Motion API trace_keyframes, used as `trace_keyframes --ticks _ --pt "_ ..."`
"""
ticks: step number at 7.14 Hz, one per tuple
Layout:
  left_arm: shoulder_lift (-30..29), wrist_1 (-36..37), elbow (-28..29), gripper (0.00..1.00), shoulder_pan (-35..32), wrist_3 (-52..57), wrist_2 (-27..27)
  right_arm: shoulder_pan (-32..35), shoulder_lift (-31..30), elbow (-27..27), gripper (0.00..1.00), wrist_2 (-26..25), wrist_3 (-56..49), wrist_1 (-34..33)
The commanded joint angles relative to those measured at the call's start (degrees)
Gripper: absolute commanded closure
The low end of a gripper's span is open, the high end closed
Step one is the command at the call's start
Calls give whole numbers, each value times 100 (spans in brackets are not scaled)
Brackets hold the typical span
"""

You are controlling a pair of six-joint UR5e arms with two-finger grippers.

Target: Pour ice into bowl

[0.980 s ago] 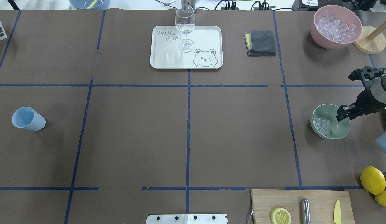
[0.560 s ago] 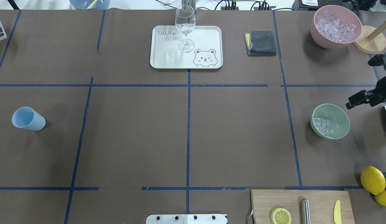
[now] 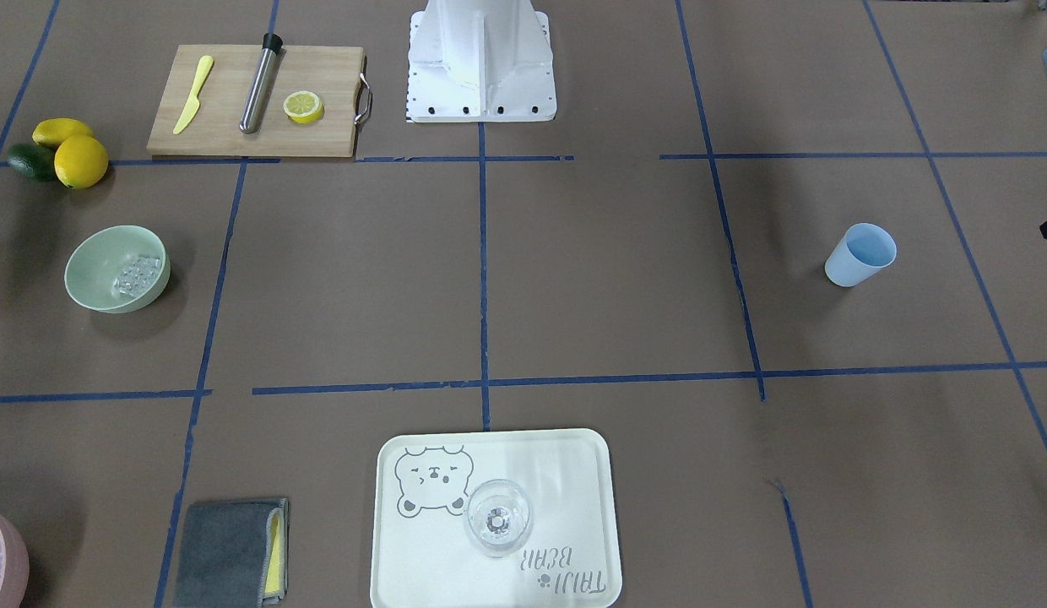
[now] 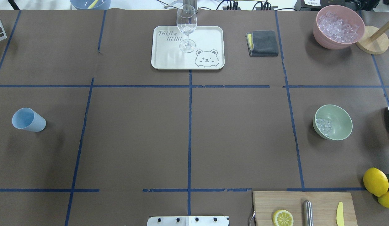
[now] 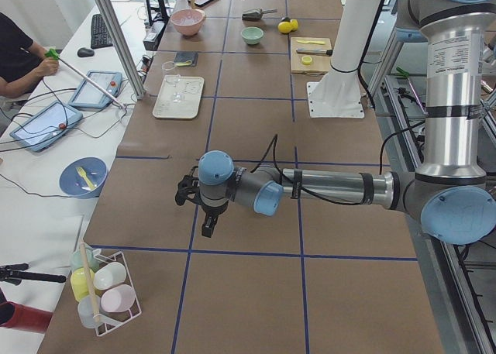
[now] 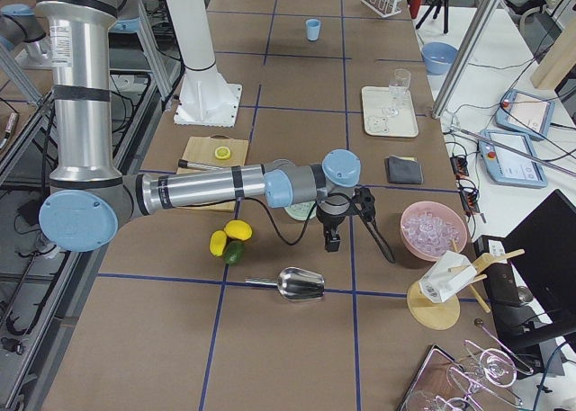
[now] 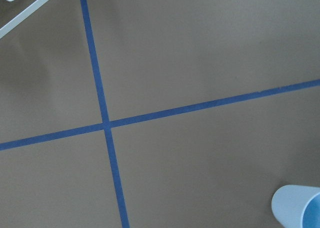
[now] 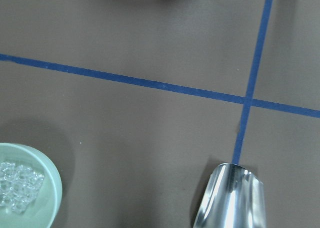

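Observation:
The pale mint-green bowl point(image 4: 337, 117) stands on the table's right part with a small heap of clear ice cubes point(image 4: 323, 126) in it. It also shows in the front-facing view point(image 3: 101, 262) and the right wrist view point(image 8: 47, 198), with the ice point(image 8: 17, 188) inside. My right gripper point(image 6: 331, 242) hangs over the table beside the bowl, toward the pink container. It shows in the exterior right view, and it is open. My left gripper point(image 5: 208, 228) shows in the exterior left view, and it is open too.
A pink bowl of ice point(image 4: 338, 26) stands at the far right. A metal scoop point(image 8: 230, 198) lies on the table near the bowl. A blue cup point(image 4: 28, 120) lies at the left. There is a tray with a wine glass point(image 4: 186, 28), a grey cloth point(image 4: 263, 43), a cutting board point(image 4: 304, 207) and lemons point(image 4: 375, 181).
My right gripper has drawn back from over the bowl's right rim, moved right and left the overhead view. The bowl and its ice have not moved.

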Motion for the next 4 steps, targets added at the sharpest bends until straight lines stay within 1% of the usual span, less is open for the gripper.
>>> trace_keyframes --ticks 1,2,3,4 --pt "-238 1585 -151 0 -852 1047 -1 473 -17 -62 0 385 -822 -890" --pt "-256 1654 -178 0 -969 1112 -27 500 -122 17 0 432 -823 -858" --pt "-178 1611 -187 0 -979 1060 -27 501 -131 -17 0 415 -823 -815" --pt "-177 1628 -178 0 -970 1060 -36 483 -123 0 0 301 -831 -814"
